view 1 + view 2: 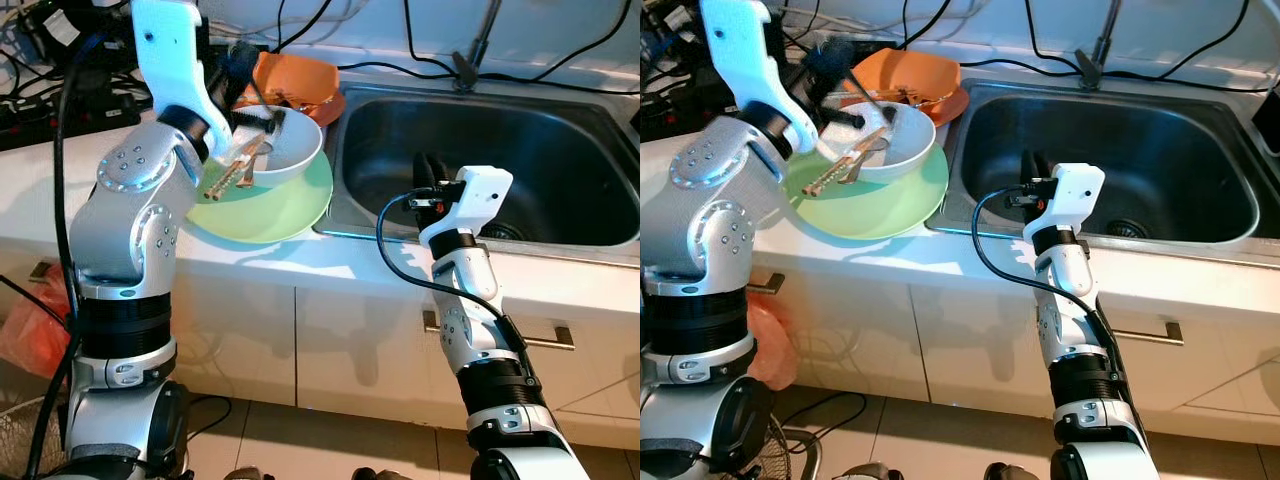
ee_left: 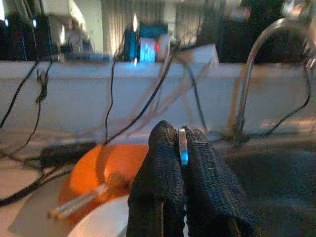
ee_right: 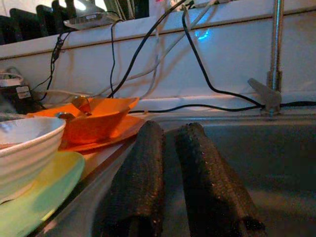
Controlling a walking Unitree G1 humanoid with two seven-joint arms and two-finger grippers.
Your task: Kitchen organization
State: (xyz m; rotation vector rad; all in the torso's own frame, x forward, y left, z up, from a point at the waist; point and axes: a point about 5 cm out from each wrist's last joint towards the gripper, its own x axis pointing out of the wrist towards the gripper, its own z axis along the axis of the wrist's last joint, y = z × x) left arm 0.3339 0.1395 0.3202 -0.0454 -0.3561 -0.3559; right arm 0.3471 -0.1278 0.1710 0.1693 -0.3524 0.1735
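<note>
Nearest us, our right end effector (image 1: pixel 428 172) is hanging over the front edge of the sink (image 1: pixel 560 130), at about 3 o'clock from the dishes. In the right wrist view its fingers (image 3: pixel 140 182) are lying side by side with only a narrow gap between them, and we are seeing nothing gripped there.

Our left end effector (image 2: pixel 182 163) is reaching over the white bowl (image 1: pixel 295 150) at about 10 o'clock in the head view. Its fingers are clenching on a thin metal utensil (image 2: pixel 182 146), whose edge is showing between the pads in the left wrist view; we cannot tell what kind of utensil it is.

The bowl is sitting on a green plate (image 1: pixel 285 212) on the white worktop (image 1: pixel 40 190), just beside the sink's left rim. Chopsticks (image 1: pixel 232 172) are leaning out over the bowl's near rim. Behind the bowl, at 12 o'clock, an orange dish (image 1: pixel 300 80) is resting on an orange plate, with black cables (image 1: pixel 30 100) lying to its left.
</note>
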